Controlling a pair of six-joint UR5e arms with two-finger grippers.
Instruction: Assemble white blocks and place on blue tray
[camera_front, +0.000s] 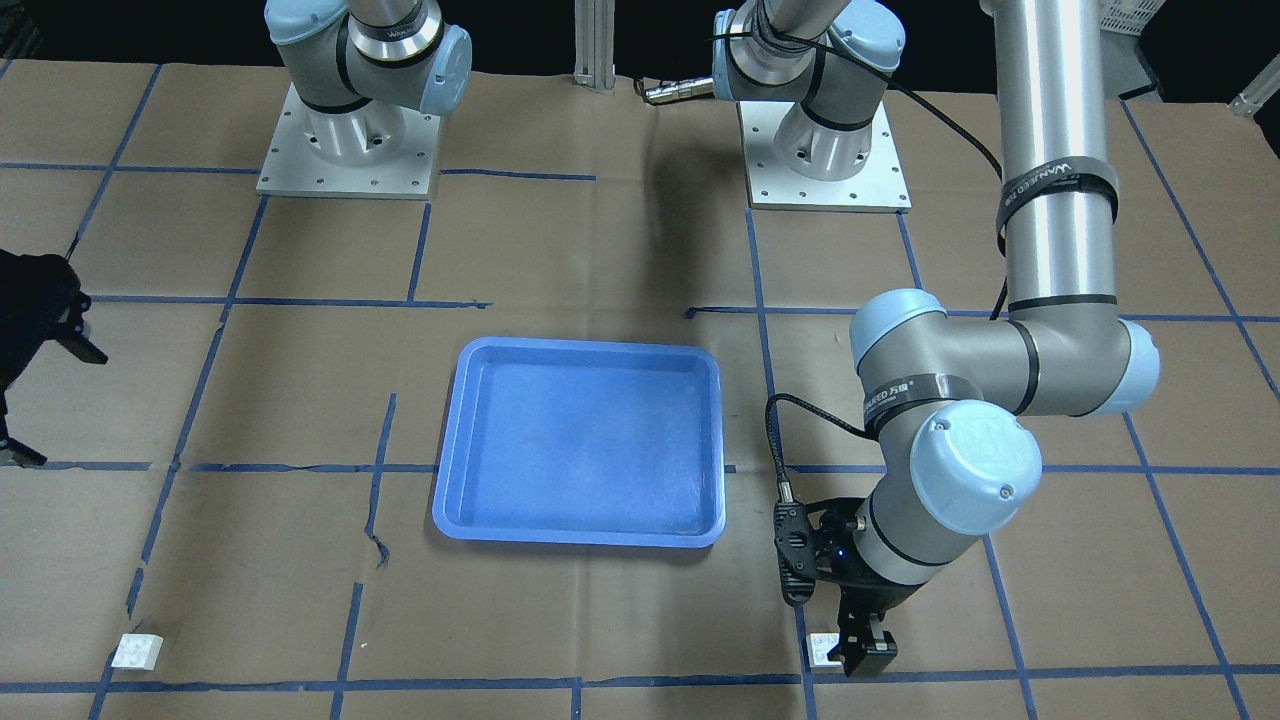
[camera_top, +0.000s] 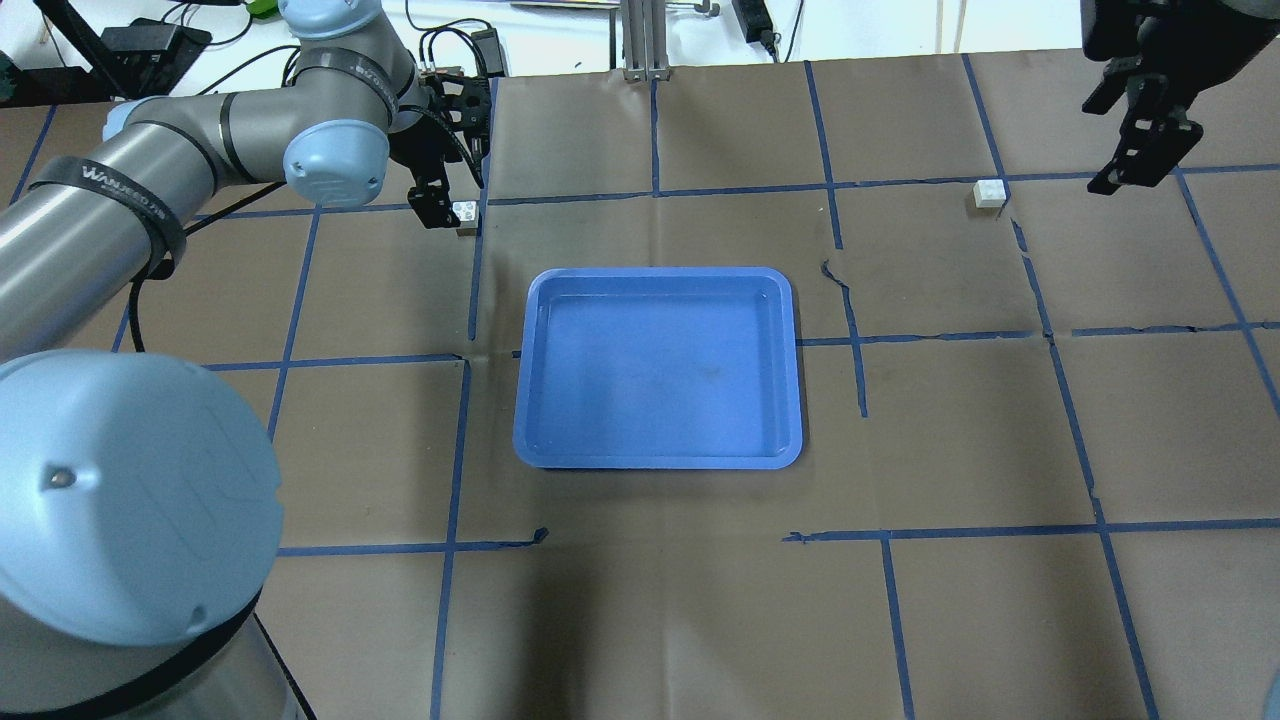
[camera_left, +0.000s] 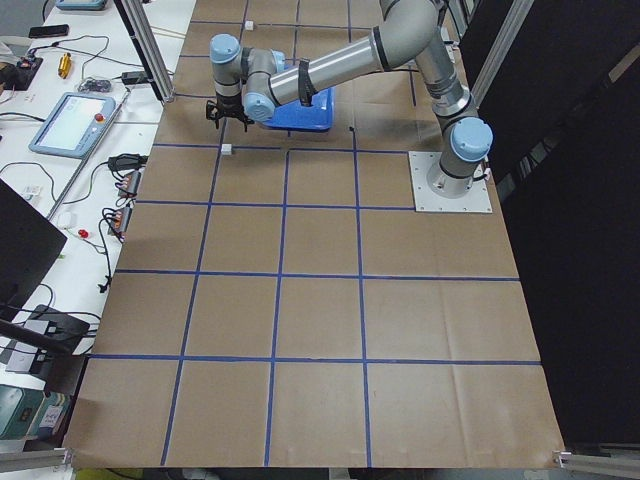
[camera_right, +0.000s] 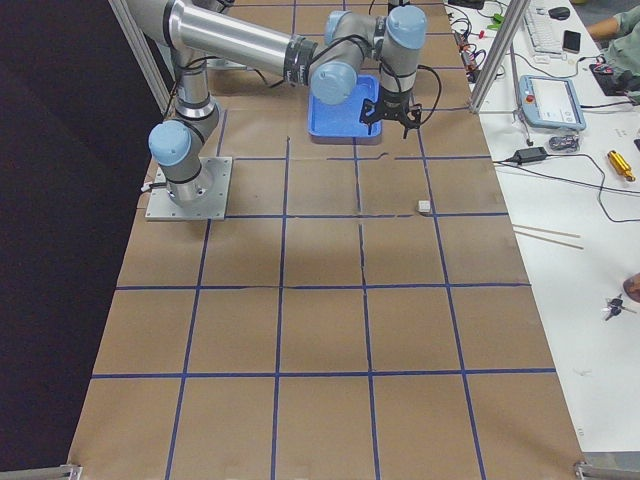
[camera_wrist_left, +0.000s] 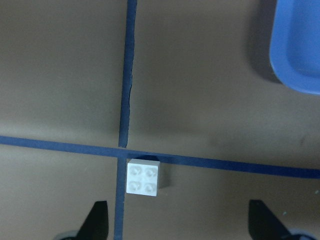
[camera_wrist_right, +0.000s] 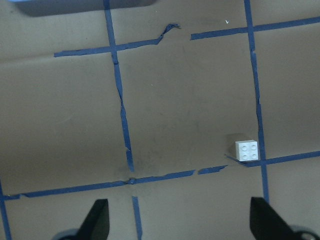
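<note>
Directions are read on the overhead view, with 12 o'clock pointing away from the robot.

1. Tray (camera_top: 657, 372): lies flat on the counter (camera_top: 660, 620) near its middle, long side running 9 to 3 o'clock.

2. Left block (camera_top: 465, 213): sits on the counter at about 10 o'clock from the tray, well outside the rim and studs up. It lies at a crossing of the tape lines (camera_top: 950, 338). In the left wrist view the block (camera_wrist_left: 143, 178) sits just past a tape crossing, with the tray corner at the 2 o'clock edge of that view.

3. Left fingers (camera_wrist_left: 97, 222): spread wide and holding nothing. They are set low over the counter at the left block. In the wrist view the block lies within their span, nearer the finger at 7 o'clock. Neither finger touches it.

4. Right block (camera_top: 990, 192): sits on the counter at about 2 o'clock from the tray, well apart from it and studs up, beside a tape line.

5. Right fingers (camera_wrist_right: 97, 220): spread wide and holding nothing. They are raised off the counter, at 3 o'clock from the right block and apart from it.

6. The two blocks are well apart, with the tray between them.
</note>
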